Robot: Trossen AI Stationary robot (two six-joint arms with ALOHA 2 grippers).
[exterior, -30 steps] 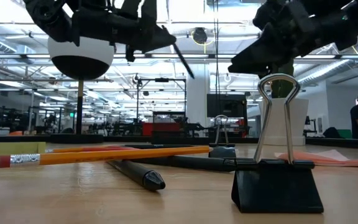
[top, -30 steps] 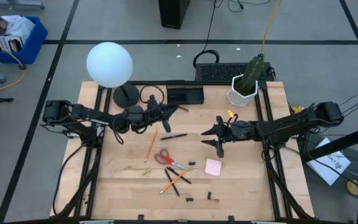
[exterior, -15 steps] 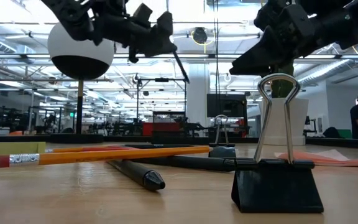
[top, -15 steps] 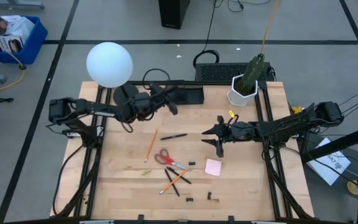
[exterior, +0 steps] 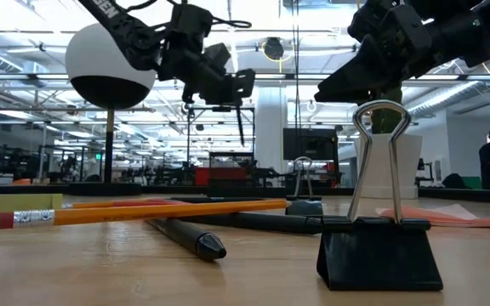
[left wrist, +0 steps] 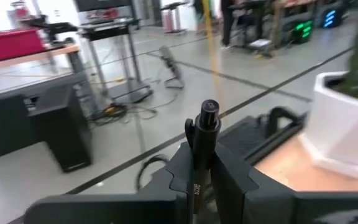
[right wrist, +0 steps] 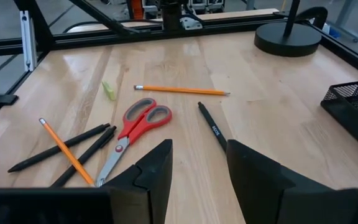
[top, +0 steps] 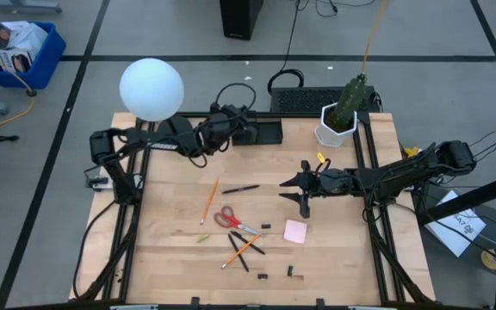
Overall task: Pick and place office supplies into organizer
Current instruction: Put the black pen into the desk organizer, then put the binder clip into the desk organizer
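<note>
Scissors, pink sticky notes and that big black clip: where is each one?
Scissors (right wrist: 143, 118): right wrist view, on a red handle.
Pink sticky notes (top: 295, 231): high view, pad's middle.
Black clip (exterior: 379, 253): low view, its black body.

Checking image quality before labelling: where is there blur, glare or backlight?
Left wrist view: room is motion-blurred, while the held black pen stays sharp. Low view: bright ceiling lights silhouette both arms; the binder clip looms large. High view: evenly lit.

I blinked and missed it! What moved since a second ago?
The left tool carried its black pen away from the table's middle to the black organizer at the far edge, gripping it throughout. The right tool, scissors and pink sticky notes stayed put.
</note>
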